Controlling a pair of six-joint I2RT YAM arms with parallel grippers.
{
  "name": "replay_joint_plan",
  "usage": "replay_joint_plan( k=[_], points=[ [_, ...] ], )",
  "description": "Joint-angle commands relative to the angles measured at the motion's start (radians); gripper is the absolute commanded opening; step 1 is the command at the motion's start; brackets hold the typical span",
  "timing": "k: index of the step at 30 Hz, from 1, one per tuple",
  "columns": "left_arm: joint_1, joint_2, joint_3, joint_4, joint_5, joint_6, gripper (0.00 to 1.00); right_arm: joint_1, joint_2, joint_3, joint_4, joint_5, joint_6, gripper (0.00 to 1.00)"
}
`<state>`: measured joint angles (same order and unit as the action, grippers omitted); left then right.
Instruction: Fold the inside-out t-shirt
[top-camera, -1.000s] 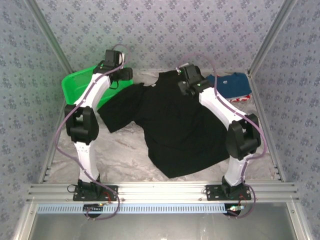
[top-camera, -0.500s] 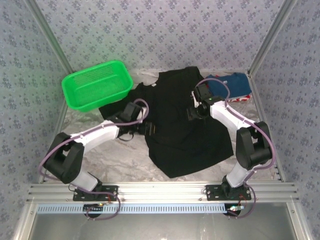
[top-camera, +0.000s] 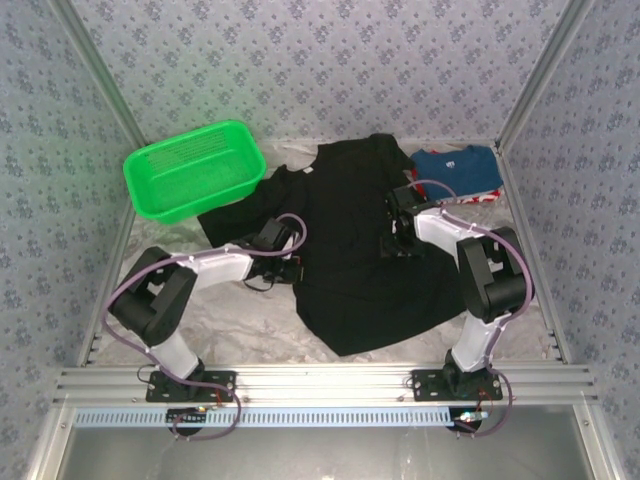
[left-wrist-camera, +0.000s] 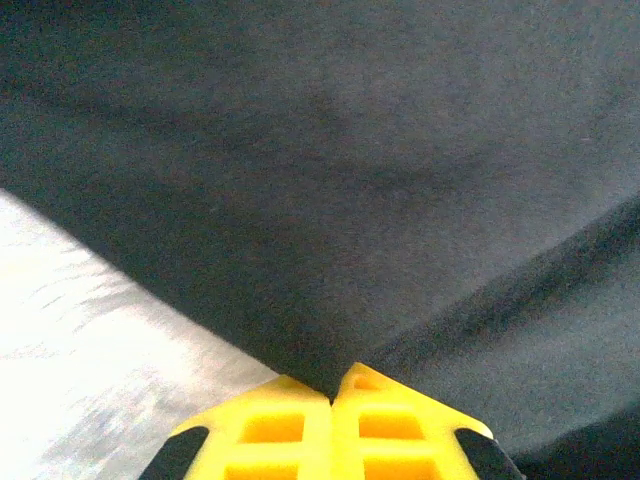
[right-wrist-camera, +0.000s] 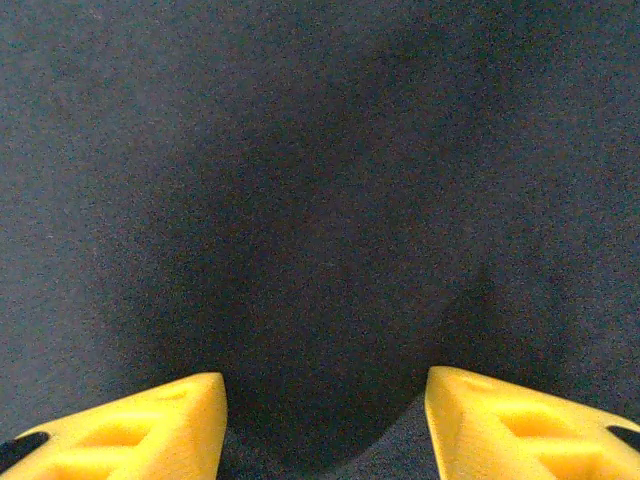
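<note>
A: Booth with patterned blue-grey walls (top-camera: 320, 60). The surface (top-camera: 230, 310) is under a crinkled pale sheet. Start at the tips?

B: Left fingers (left-wrist-camera: 333, 405) are pressed together with no gap, right on the black cloth's edge where it meets the pale sheet. I cannot tell if a fold is caught between them.

A: And the other side?

B: Right fingers (right-wrist-camera: 150, 420) stand apart and low over plain black cloth, which fills the space between them. Nothing is gripped there.

A: Now further out.

B: The inside-out t-shirt (top-camera: 350, 250) lies mid-surface, skewed and rumpled. Its collar is toward the far wall, its hem toward the arm bases, and one sleeve is thrown out to the left. The left arm lies low along the surface and reaches the shirt's left side edge. The right arm is bent over the shirt's right half.

A: Anything else nearby?

B: A green basket (top-camera: 190, 175) sits far left, near the sleeve. A folded blue shirt (top-camera: 460, 170) with red trim sits far right, just beside the black one.

A: Which step is this?

B: Taking hold, I'd judge. The shirt is not flat and no fold is made, so the task is barely begun.

A: What does the next move need?

B: The right fingers should close on a pinch of cloth. The left pinch needs checking for real fabric. Then both should lift and draw apart together to spread the shirt. A one-sided pull would probably just drag it askew, toward the basket or the blue shirt.
</note>
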<state>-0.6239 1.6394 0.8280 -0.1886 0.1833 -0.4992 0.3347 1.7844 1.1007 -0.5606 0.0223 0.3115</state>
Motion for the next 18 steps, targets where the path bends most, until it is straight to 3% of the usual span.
replay_joint_plan(
  k=[1, 8, 13, 14, 18],
  points=[
    [0.070, -0.113, -0.084, -0.109, -0.067, 0.011, 0.00, 0.057, 0.010, -0.021, 0.011, -0.087, 0.054, 0.55],
    [0.232, -0.332, -0.201, -0.192, -0.083, 0.004, 0.00, 0.228, 0.029, 0.037, -0.012, -0.172, 0.103, 0.54],
    [0.277, -0.363, -0.205, -0.240, -0.109, 0.028, 0.00, 0.241, 0.004, 0.083, -0.034, -0.217, 0.085, 0.56],
    [0.283, -0.369, -0.204, -0.238, -0.112, 0.028, 0.03, 0.233, -0.015, 0.083, -0.036, -0.211, 0.075, 0.57],
    [0.267, -0.398, -0.177, -0.200, -0.068, 0.006, 0.35, 0.160, -0.102, 0.068, -0.071, -0.163, 0.038, 0.60]
  ],
)
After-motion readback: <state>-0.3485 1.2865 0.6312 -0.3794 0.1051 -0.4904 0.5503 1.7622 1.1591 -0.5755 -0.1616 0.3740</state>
